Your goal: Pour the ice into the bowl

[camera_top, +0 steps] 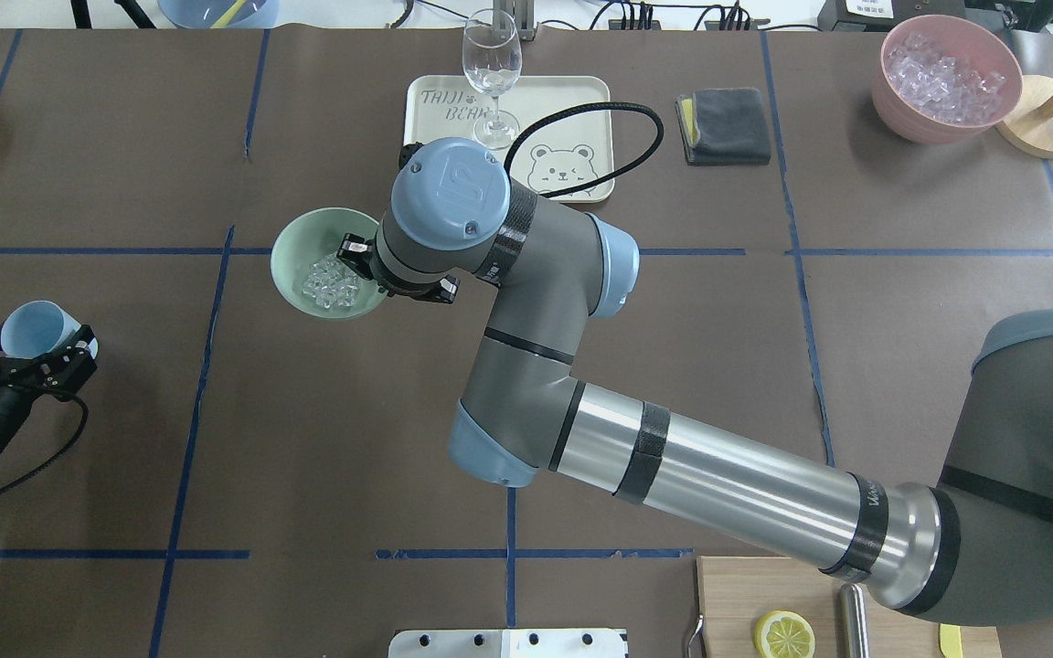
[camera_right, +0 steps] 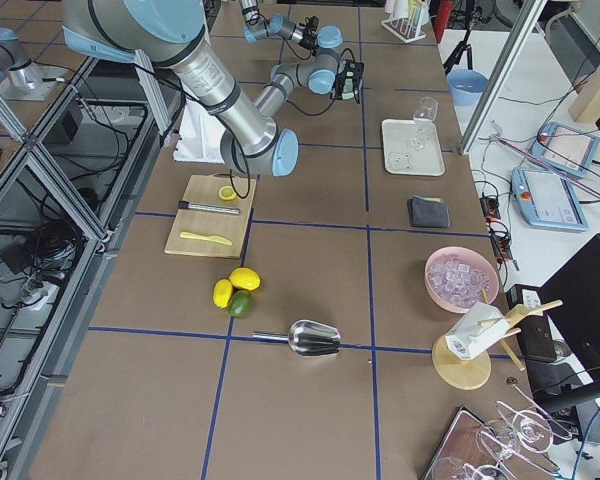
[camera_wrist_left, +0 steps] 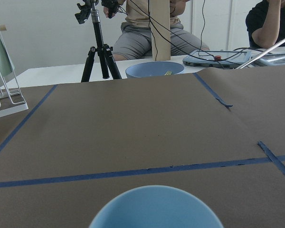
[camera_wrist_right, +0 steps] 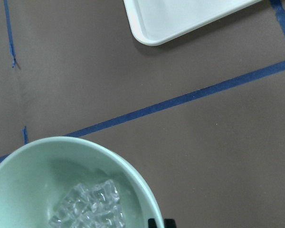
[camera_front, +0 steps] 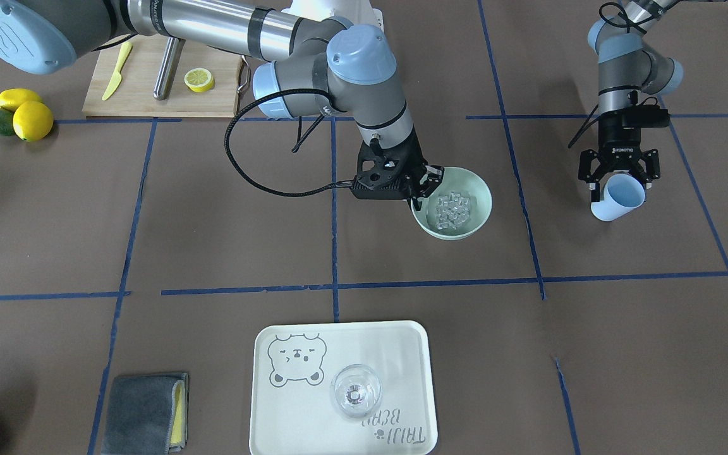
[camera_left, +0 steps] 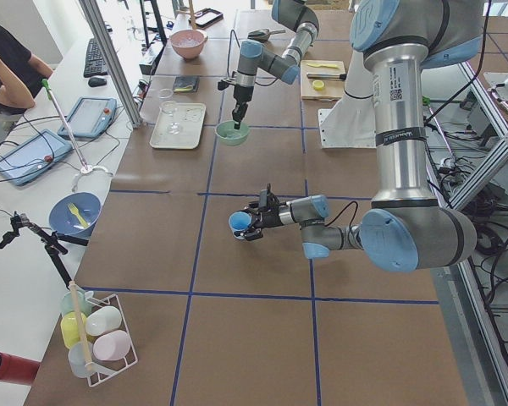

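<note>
Bowl (camera_front: 474, 221) upright, held above bench (camera_front: 244, 240), near centre. Right claw (camera_front: 424, 189) down at its rim, jaws near together; gripping the rim. Left claw (camera_front: 618, 183) well apart, open around light blue cup (camera_front: 620, 201), standing upright on bench, apparently empty. Ice (camera_front: 454, 208) heaped inside bowl. Pour judged complete. Next: left claw drawn back from cup, right claw carries bowl along.

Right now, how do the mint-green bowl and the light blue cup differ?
The bowl is held above the table by the right gripper; the cup stands upright on the table between the open left fingers. The bowl holds ice; the cup looks empty. The bowl is wider than the cup. Both are plain, pale and round.
</note>
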### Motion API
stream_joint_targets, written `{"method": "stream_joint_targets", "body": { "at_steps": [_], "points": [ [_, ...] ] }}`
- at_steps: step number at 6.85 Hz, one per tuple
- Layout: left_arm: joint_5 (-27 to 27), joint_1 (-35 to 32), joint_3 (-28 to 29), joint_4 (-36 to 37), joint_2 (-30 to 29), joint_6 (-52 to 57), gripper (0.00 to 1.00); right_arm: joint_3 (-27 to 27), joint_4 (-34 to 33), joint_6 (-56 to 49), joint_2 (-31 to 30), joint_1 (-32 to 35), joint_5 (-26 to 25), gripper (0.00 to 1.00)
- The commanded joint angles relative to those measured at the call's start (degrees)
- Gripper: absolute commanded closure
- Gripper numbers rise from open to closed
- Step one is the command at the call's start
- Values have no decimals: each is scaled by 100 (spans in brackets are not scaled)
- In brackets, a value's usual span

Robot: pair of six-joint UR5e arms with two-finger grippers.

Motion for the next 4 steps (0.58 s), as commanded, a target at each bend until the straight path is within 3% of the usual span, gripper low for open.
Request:
{"method": "stream_joint_targets", "body": {
  "at_steps": [1, 3, 4],
  "points": [
    [-135, -24, -548, -3, 309, 349, 0, 527, -174, 0, -403, 0, 47, 100],
    [-268, -94, -771, -11, 513, 516, 0, 2719, -1121, -78, -1877, 0, 171, 100],
    [-312, -147, -780, -11, 505, 560, 0, 3399, -1482, -279, -2458, 113, 179, 100]
  ]
}}
